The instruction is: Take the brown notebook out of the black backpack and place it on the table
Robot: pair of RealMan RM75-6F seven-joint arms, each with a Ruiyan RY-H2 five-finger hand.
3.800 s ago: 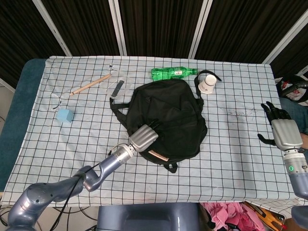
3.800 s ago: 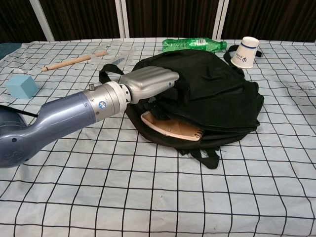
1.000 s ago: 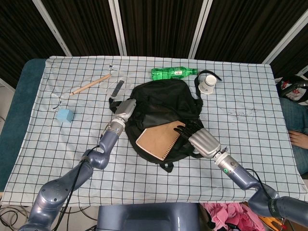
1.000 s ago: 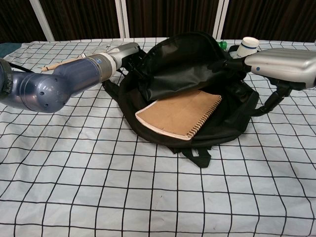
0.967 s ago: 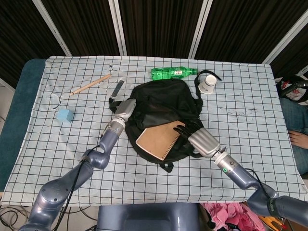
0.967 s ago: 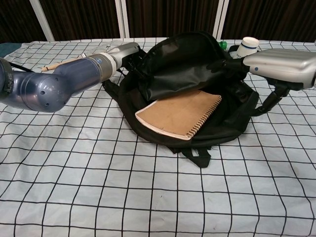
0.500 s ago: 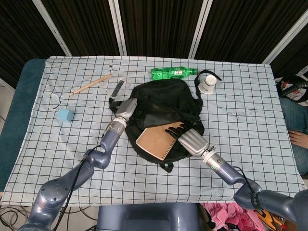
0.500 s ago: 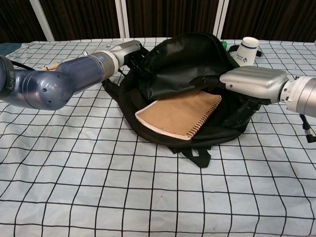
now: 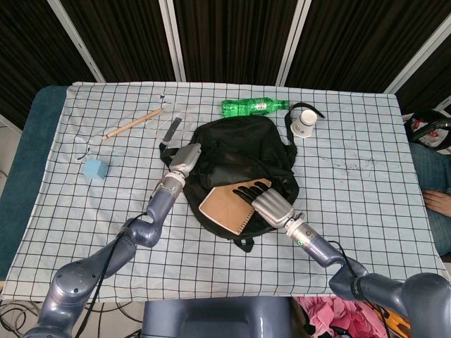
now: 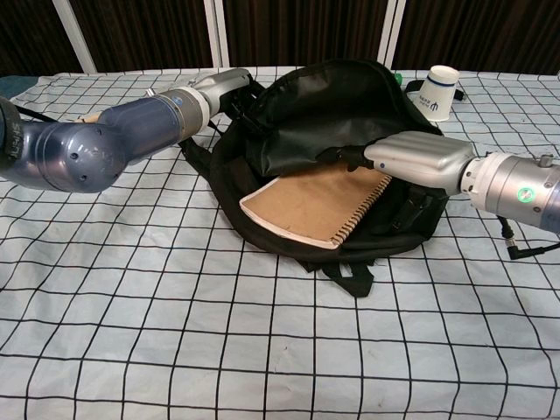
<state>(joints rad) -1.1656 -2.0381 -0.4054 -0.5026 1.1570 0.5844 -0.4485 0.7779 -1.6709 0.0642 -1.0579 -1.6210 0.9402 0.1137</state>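
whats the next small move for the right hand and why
Probably lower the right hand and close its fingers on the brown notebook. The notebook lies half out of the black backpack, whose flap the left hand holds up.

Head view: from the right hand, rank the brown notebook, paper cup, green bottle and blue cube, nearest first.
From the right hand:
1. Brown notebook, right beside it in the backpack's opening.
2. Paper cup, behind it.
3. Green bottle, at the far edge.
4. Blue cube, far across on the left.

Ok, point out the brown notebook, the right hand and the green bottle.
brown notebook (image 10: 311, 203), chest view, middle of its cover.
right hand (image 10: 418, 159), chest view, silver back of the hand.
green bottle (image 9: 252, 107), head view, its body.
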